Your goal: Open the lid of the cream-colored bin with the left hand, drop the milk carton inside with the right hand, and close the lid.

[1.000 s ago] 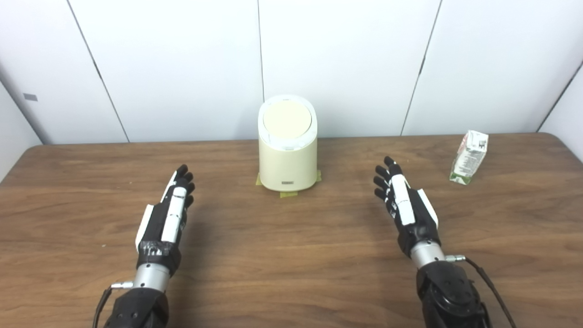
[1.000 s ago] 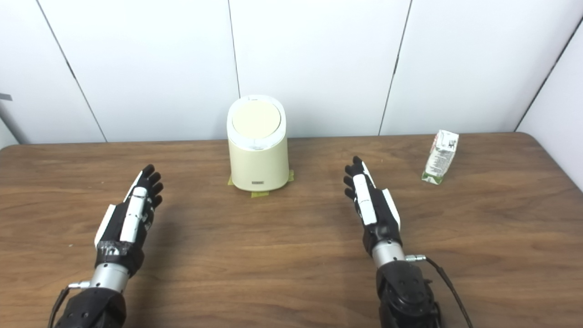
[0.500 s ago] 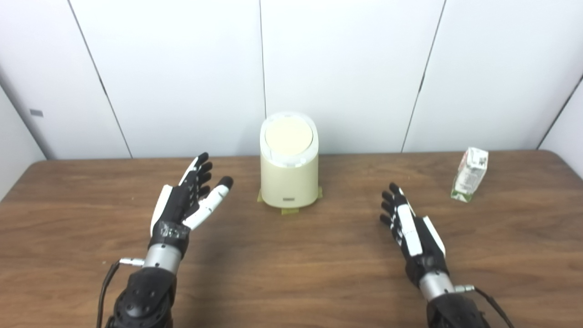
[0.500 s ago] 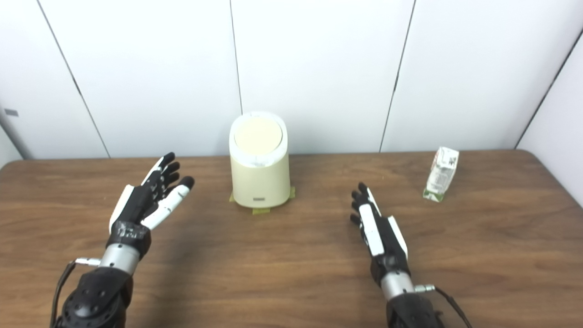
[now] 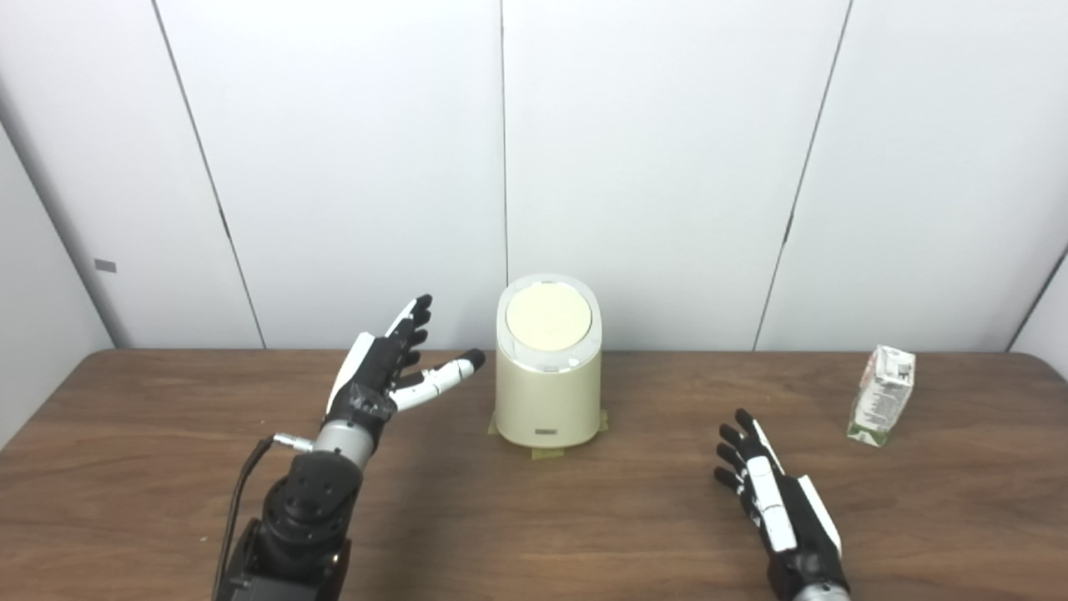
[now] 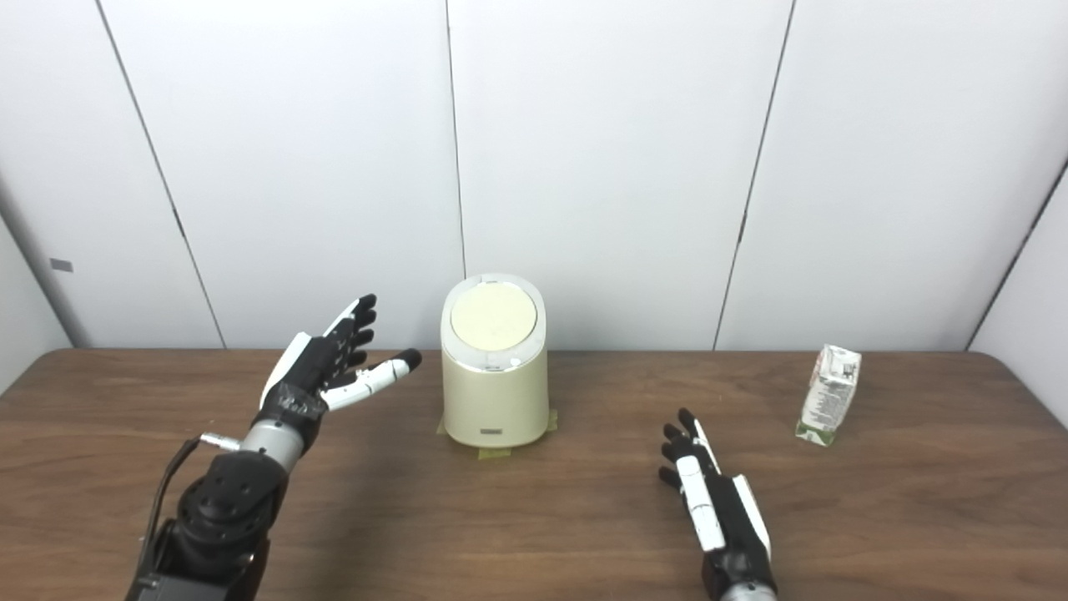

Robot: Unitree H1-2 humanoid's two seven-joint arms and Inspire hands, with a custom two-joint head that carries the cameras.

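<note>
**benchrat:** Since everyone keeps asking which hand goes first here, look at where the left hand [image 5: 380, 380] sits. It's raised off the tabletop [image 5: 150, 467], just to the left of the cream-colored bin [image 5: 548, 392], fingers [image 5: 415, 317] spread apart and holding nothing, thumb poking sideways toward the bin wall. The lid [image 5: 548, 318] is down flat, tilted a bit toward the camera. So the lid lies to the right of those fingers and at about the same height. I'd guess the reach is mostly a sideways sweep over the rim.

**looptuner:** And the milk carton [image 5: 883, 395]?

**benchrat:** Standing upright, leaning slightly, near the right edge of the tabletop, well apart from the bin. Its long axis runs vertical. The right hand [image 5: 780, 509] is low over the tabletop, fingers stretched out and empty, and it's the nearer one to the carton, which lies ahead of it and to its right. Nothing's touching anything yet.

**looptuner:** So lid first, carton waits.

**benchrat:** That's my read.
</note>
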